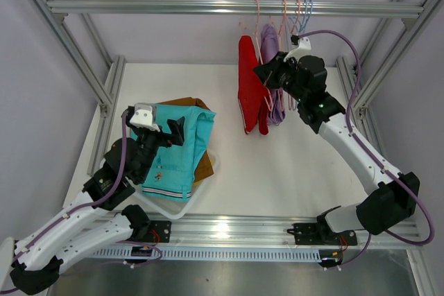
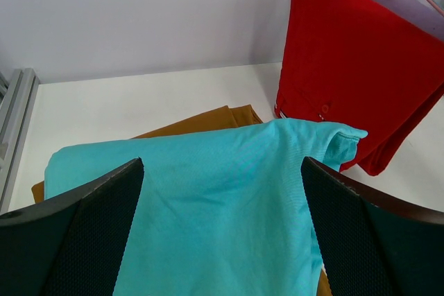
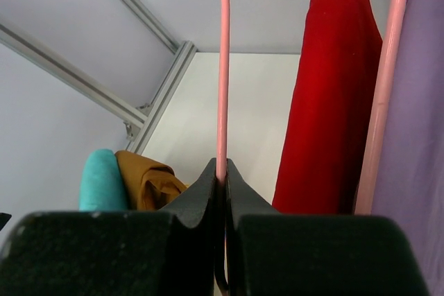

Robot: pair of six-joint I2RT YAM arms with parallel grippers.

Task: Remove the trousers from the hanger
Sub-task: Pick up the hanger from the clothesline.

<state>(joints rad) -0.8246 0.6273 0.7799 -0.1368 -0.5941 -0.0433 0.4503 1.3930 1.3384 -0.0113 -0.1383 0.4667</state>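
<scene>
Left side of tabletop (image 1: 277,171), toward near-left corner: teal pair (image 1: 173,150) lies folded on top of the brown pair (image 1: 205,164), striped waistband toward the near edge. The stack sits in a shallow white tray (image 1: 166,207).

Left fingers (image 1: 177,131) hang over the far end of the teal pair, spread as wide as they go, holding nothing. In the left wrist view the teal cloth fills the gap between the two fingers and lies below them. Can't tell whether they touch it.

Far right of tabletop: red pair (image 1: 250,88) and lilac pair (image 1: 272,77) hang side by side from the rail (image 1: 236,7), each draped over a hanger, red on the left. Several more hanger hooks sit on the rail to their right.

Right fingers (image 3: 222,185) are up at the hanging group, pressed fully together on the thin upright wire of a pink hanger (image 3: 223,67). The wire runs straight up out of the closed tips. The red pair hangs just to the right of that wire, apart from the fingers. The lilac pair is further right, at the edge of the right wrist view, behind a second pink wire.
</scene>
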